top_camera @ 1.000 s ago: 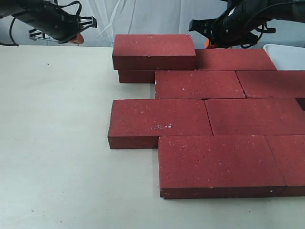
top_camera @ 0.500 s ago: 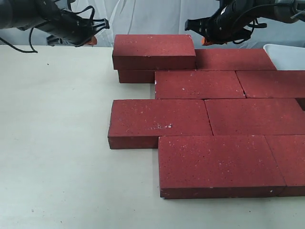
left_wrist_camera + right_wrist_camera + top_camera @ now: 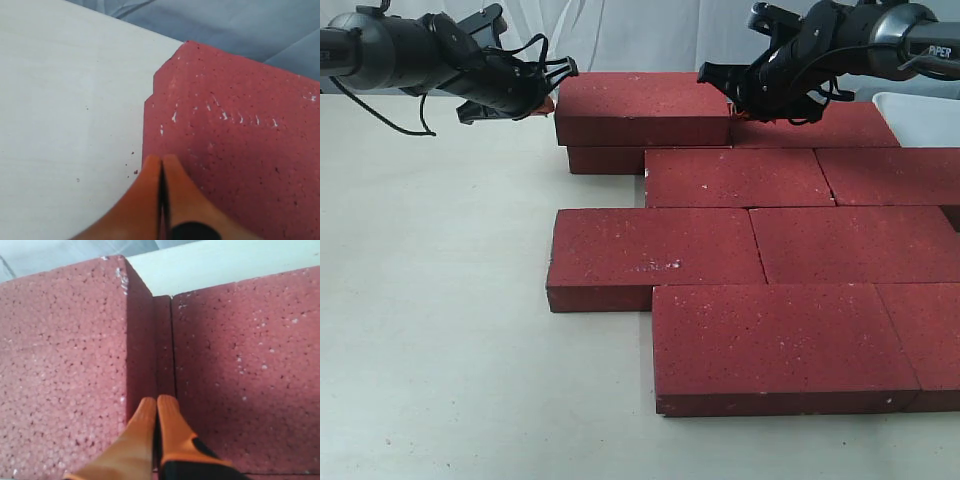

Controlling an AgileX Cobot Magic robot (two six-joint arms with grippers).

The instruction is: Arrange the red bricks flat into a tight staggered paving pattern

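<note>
1. One table, pale and matte, bears everything listed.
2. Nine red bricks by count in the exterior view. Eight lie flat in four close, offset rows on the right half of the table, joints staggered row to row.
3. One stacked brick, the ninth. It lies flat on top of the far row's left brick, so it is not yet part of the paving.
   - Step in hand, as judged: getting this brick off the pile.
   - Next move calls for even inward pressure on both short ends, then a level lift or slide to an open place at the field's edge. Which place cannot be told.
4. One left gripper, fingers pressed together with nothing between them. Its tips are at the stacked brick's left end, touching or just short of it.
5. One right gripper, fingers likewise pressed together and holding nothing. Its tips sit in the step where the stacked brick's right end meets the neighbouring far-row brick.
</note>
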